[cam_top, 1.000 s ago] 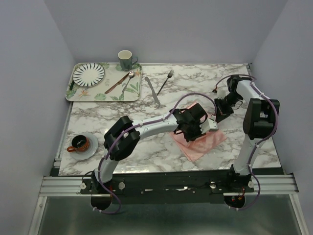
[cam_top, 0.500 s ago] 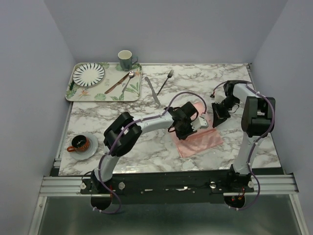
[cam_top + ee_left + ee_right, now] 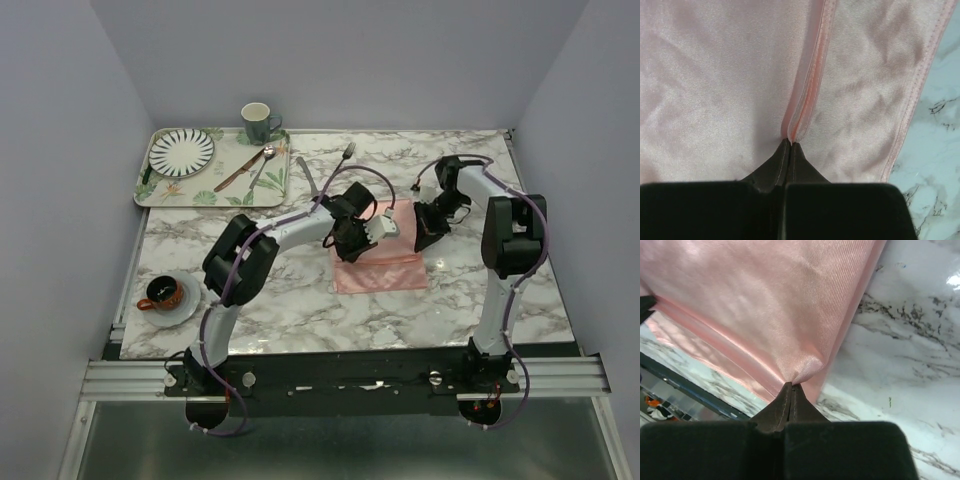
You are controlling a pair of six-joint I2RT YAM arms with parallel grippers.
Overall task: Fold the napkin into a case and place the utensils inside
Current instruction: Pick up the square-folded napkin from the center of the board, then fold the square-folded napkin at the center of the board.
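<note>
The soft salmon-pink cloth napkin, lying mid-desk, is only partly folded. Its edges are held pinched by the left arm's fingers and the right arm's fingers. No case is formed yet; the silver metal fork and the silver table knife lie unplaced.

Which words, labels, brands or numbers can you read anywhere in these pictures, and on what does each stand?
None can be read.
The napkin is plain.
The mug, plate and tray show no lettering.
Any marking on the arms is too small to tell.
</note>
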